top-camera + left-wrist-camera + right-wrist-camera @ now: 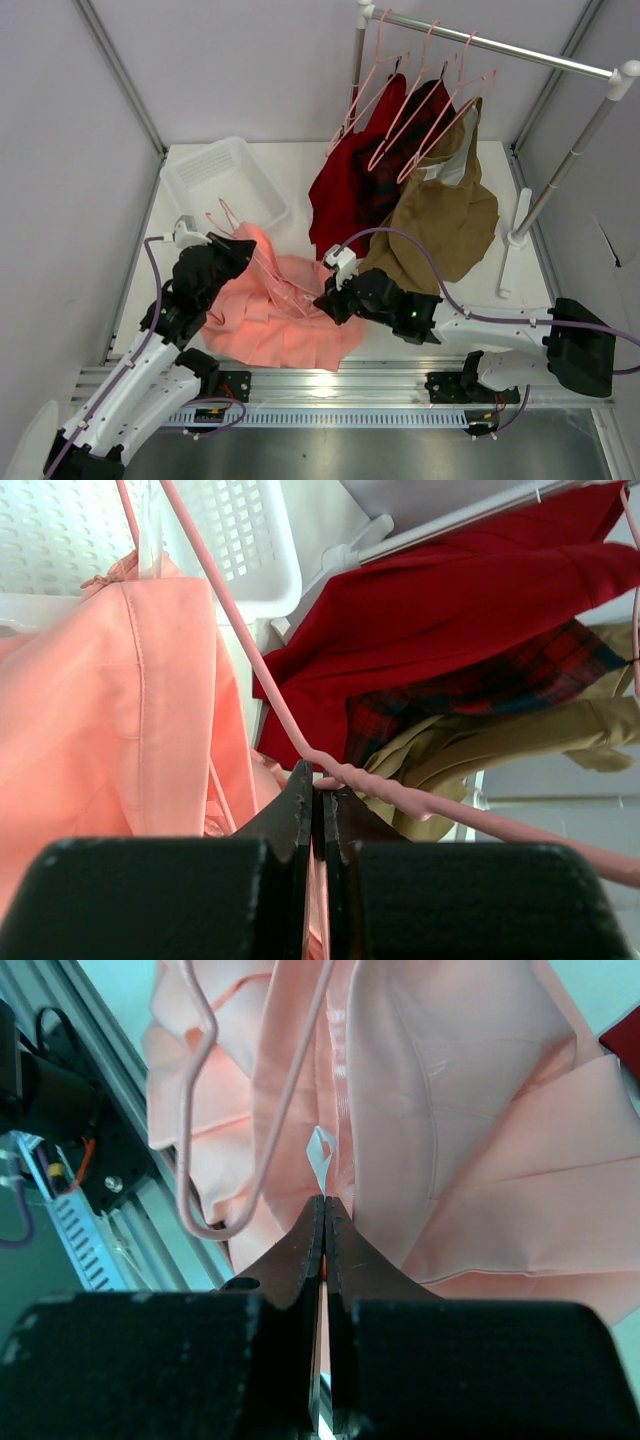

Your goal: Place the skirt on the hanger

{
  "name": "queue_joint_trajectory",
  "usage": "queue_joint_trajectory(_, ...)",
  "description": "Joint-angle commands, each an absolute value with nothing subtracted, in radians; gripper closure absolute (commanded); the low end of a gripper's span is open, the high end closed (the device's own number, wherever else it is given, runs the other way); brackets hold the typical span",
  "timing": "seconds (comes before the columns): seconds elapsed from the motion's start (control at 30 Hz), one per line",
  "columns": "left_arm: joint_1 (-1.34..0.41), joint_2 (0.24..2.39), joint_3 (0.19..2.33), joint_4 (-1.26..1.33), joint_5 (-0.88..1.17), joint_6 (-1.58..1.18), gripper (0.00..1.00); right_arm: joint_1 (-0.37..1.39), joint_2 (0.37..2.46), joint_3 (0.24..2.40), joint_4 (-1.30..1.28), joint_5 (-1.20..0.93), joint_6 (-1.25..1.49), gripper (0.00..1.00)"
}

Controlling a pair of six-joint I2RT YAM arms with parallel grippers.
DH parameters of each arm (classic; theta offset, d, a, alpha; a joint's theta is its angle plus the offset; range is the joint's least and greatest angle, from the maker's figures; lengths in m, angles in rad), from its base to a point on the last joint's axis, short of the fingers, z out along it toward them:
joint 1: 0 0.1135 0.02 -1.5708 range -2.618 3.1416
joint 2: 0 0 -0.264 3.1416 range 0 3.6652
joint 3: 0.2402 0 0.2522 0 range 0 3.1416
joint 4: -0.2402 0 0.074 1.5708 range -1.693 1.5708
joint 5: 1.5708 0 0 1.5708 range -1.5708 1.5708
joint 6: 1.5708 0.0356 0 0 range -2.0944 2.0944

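skirt (275,315): salmon pink, lies bunched up on the white table (300,160), front and centre, just ahead of the arm bases, between the two grippers

hanger (420,800): thin pale-pink wire, rests on top of the skirt, one shoulder end points back-left toward the basket

left gripper (320,792): clamped tight on the hanger, wire pinched right at the fingertips where it bends

right gripper (323,1205): squeezed closed as well, nips a tiny white loop (320,1148) on the skirt, with a bent bit of hanger wire just left of the tips

basket (222,178): white, perforated, sits behind the skirt on the left; touching the cloth or not, can't tell

rail (490,45): silver, back right, carries a few more pink hangers

dark red garment (345,195): hangs off the rail, lower edge down on the table, near the skirt

tan garment (445,225): hangs right of the red one, slumps onto the table behind the right arm
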State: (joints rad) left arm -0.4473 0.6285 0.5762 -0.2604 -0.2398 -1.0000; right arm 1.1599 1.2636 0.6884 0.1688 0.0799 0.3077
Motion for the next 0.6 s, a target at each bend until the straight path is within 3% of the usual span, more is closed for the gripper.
queue_joint_trajectory(0.0,-0.433,0.634,0.603,-0.221,-0.282,-1.069,1.00,1.158,1.206,0.660,0.333,0.081,0.345,1.00)
queue_joint_trajectory(0.57,-0.433,0.689,0.641,-0.267,-0.440,-1.184,1.00,1.163,1.063,0.443,0.595,0.216,0.465,1.00)
